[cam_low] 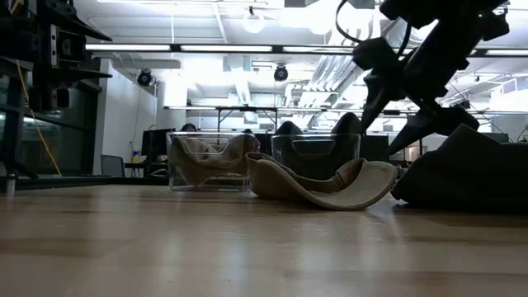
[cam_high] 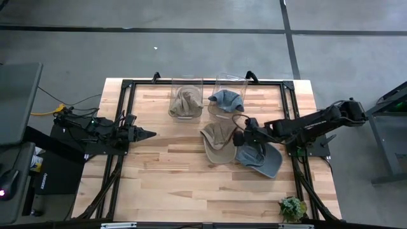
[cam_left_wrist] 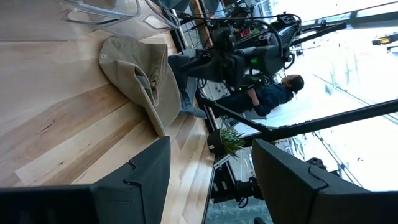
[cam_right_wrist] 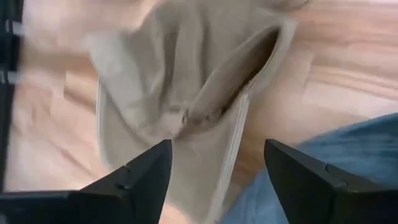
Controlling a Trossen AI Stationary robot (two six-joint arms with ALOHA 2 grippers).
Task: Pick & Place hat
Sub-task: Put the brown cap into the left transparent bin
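Tan hat (cam_high: 218, 142) upturned mid-table, touching blue hat (cam_high: 262, 159)

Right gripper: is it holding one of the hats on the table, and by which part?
Nothing is held. The right gripper stands open just above the tan fabric cap, which lies loose on the wooden table beside the blue cap.
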